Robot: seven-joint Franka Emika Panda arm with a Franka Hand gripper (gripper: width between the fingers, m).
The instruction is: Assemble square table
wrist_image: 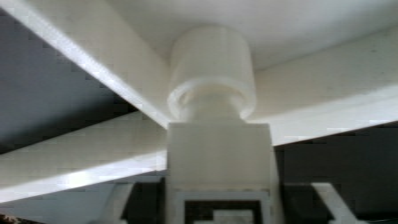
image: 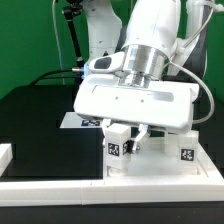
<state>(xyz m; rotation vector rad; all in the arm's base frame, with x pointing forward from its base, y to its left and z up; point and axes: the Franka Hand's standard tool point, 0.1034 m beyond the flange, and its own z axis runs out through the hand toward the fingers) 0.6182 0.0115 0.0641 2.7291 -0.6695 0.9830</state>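
The square table top [image: 158, 166] lies white and flat at the front of the exterior view, right of centre. My gripper [image: 127, 138] hangs over its corner toward the exterior view's left, shut on a white leg block [image: 116, 146] with a black-white tag that stands upright on the top. In the wrist view the same leg [wrist_image: 217, 110] runs away from my gripper [wrist_image: 221, 206]. Its round end meets the white ribs of the top [wrist_image: 338, 90]. A second tagged leg [image: 186, 151] stands upright on the top at the exterior view's right.
White border rails run along the front [image: 100, 190] and at the exterior view's left [image: 5, 156]. The marker board [image: 74, 120] lies behind my hand on the black table [image: 50, 130]. Cables hang at the back.
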